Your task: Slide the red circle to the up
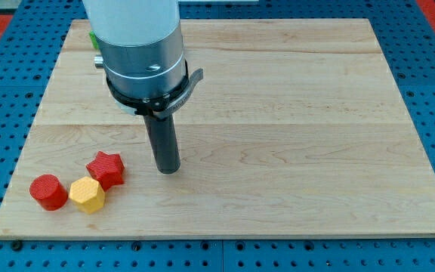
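The red circle lies near the board's bottom left corner. A yellow hexagon block sits just to its right, touching or nearly touching it. A red star block sits up and right of the yellow one. My tip rests on the board to the right of the red star, apart from all three blocks, well right of the red circle and slightly higher in the view.
The wooden board lies on a blue perforated table. A green block shows partly behind the arm's body at the view's top left. The arm's grey housing hides the board's upper left part.
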Tool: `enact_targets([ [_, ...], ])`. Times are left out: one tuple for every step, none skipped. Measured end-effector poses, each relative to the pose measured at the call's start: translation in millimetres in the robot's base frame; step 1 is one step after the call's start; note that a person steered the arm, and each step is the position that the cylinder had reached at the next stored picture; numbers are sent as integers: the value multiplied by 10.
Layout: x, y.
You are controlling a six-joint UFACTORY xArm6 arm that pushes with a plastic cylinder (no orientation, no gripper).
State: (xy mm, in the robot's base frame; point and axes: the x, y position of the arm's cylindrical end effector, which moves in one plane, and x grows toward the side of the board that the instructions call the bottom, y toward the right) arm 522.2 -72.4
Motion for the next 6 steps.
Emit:
enact_targets([
  [0, -2],
  [60, 142],
  [897, 230],
  [968, 58],
  [958, -638],
  [929, -1350],
])
